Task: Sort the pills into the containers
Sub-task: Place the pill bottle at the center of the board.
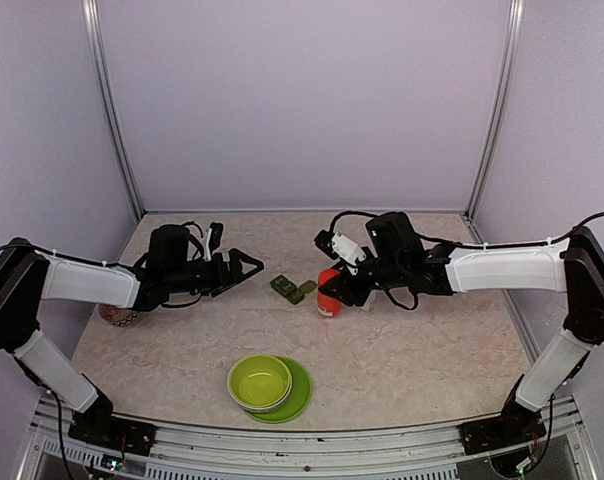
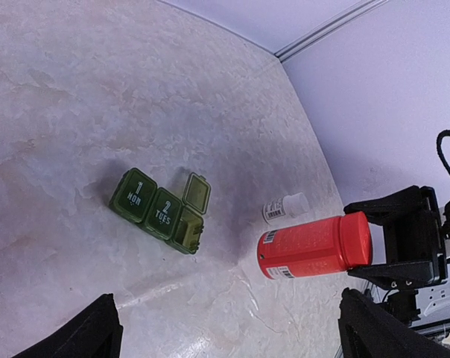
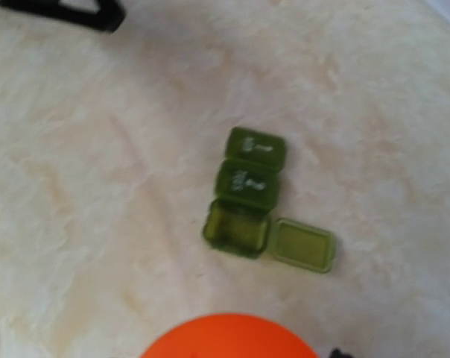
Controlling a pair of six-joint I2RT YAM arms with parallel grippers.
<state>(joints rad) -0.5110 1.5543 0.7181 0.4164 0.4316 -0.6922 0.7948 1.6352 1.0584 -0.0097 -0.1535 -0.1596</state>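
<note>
The containers (image 1: 293, 290) are a dark green strip box lying mid-table, also seen in the left wrist view (image 2: 158, 212) and the right wrist view (image 3: 246, 195). Two lids are closed; the end compartment stands open with its lid flipped aside, and it looks empty. No pills show anywhere. My right gripper (image 1: 344, 284) is shut on the capped end of an orange-red bottle (image 1: 328, 293) (image 2: 314, 245) (image 3: 231, 340), just right of the box. My left gripper (image 1: 246, 268) (image 2: 229, 328) hangs open to the left of the box, nothing between its fingers (image 2: 87, 333).
A lime-green bowl (image 1: 259, 380) sits on a green plate (image 1: 300, 396) near the front edge. A small white vial (image 2: 285, 207) lies on the table behind the orange-red bottle. A reddish round object (image 1: 117, 315) sits under my left arm. Enclosure walls stand on three sides.
</note>
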